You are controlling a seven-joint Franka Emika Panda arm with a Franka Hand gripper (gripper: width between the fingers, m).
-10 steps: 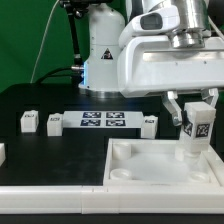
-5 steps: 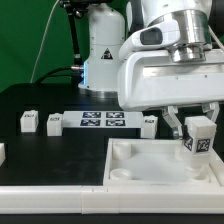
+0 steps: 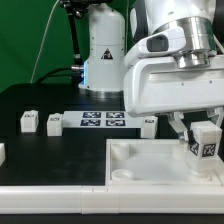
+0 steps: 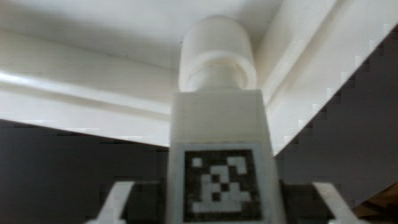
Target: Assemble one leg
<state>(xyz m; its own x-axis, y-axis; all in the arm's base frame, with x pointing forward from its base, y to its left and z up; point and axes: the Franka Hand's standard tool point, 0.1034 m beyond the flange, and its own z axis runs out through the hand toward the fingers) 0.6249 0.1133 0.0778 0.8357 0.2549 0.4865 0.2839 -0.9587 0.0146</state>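
My gripper (image 3: 204, 142) is shut on a leg (image 3: 206, 139), a small white block with a black-and-white tag on its face. It holds the leg just above the right part of the large square white piece with corner recesses (image 3: 150, 165), at the exterior view's right. In the wrist view the leg (image 4: 219, 120) runs up the middle between my fingers (image 4: 118, 200), with its tag (image 4: 221, 182) facing the camera and its rounded end over the white piece (image 4: 71, 85).
The marker board (image 3: 104, 122) lies behind the white piece. Three more legs stand beside it: two at its left (image 3: 29, 121) (image 3: 54, 122) and one at its right (image 3: 148, 124). A white part (image 3: 2, 153) sits at the left edge.
My gripper has moved down with the leg in it, and the leg's tag faces about the same way as before.
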